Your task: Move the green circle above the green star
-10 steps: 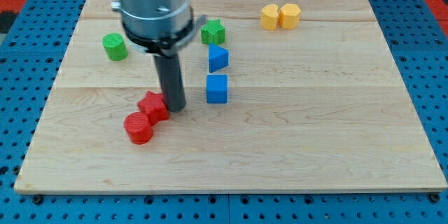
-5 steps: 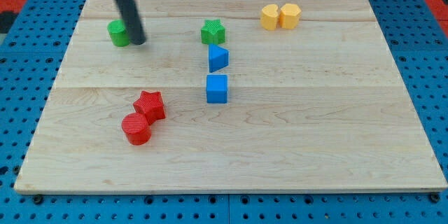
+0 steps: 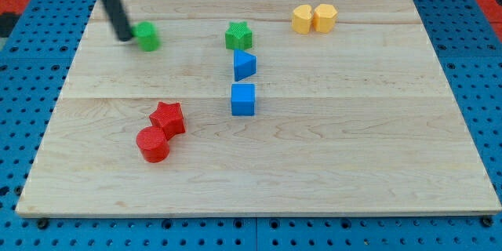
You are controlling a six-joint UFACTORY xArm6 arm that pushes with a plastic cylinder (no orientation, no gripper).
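The green circle [image 3: 146, 36] is a small green cylinder on the wooden board at the upper left. The green star [image 3: 238, 36] sits at about the same height, well to its right near the board's top middle. My tip [image 3: 125, 38] is just left of the green circle, touching or almost touching its left side. The rod slants up toward the view's top left.
A blue triangle [image 3: 244, 66] and a blue cube [image 3: 243, 100] stand just below the green star. A red star [image 3: 168, 117] and a red circle [image 3: 153, 144] sit together at lower left. Two yellow blocks [image 3: 314, 18] lie at the top right. The board edge [image 3: 251, 210] runs along the bottom.
My tip went from beside the red star up to the green circle, crossed from its right side to its left side, and the green circle has shifted right and slightly up.
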